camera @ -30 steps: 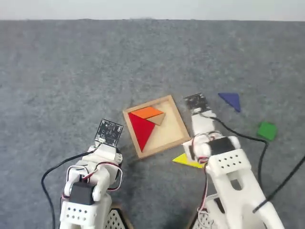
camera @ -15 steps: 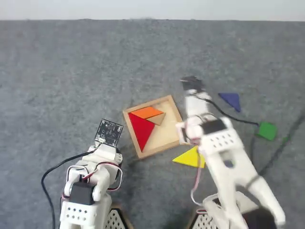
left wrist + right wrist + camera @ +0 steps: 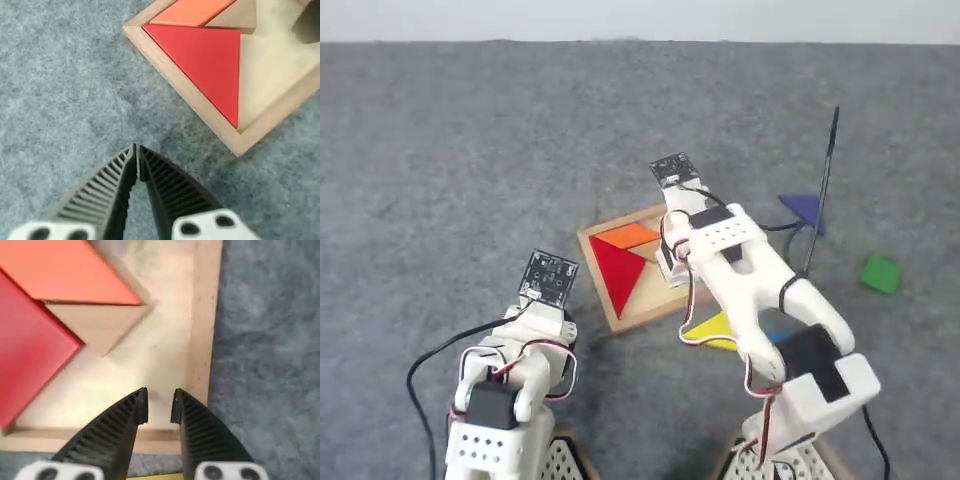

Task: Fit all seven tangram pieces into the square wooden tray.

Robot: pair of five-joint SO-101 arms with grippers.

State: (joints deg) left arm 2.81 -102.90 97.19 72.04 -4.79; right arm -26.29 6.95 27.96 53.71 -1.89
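Observation:
The square wooden tray [image 3: 623, 318] lies mid-table and holds a red triangle [image 3: 617, 272], an orange piece [image 3: 628, 237] and a tan wooden triangle [image 3: 97, 325]. My right arm [image 3: 720, 240] reaches across the tray's right side. Its gripper [image 3: 159, 402] hovers narrowly open over the bare tray floor just inside the rim [image 3: 202, 330], with nothing between its fingers. On the carpet lie a yellow triangle [image 3: 715, 330] beside the tray's near-right edge, a blue triangle [image 3: 805, 210] and a green square [image 3: 880, 273] farther right. My left gripper [image 3: 137, 149] is shut over carpet, short of the tray's corner [image 3: 131, 31].
Grey carpet covers the whole table. A black cable [image 3: 820, 190] stands up from the right arm near the blue triangle. The left arm's wrist board [image 3: 550, 275] sits left of the tray. Open carpet stretches behind and to the left.
My right arm has swung left and forward, from above the yellow triangle to over the tray, still partly hiding the yellow triangle. The left arm has kept still.

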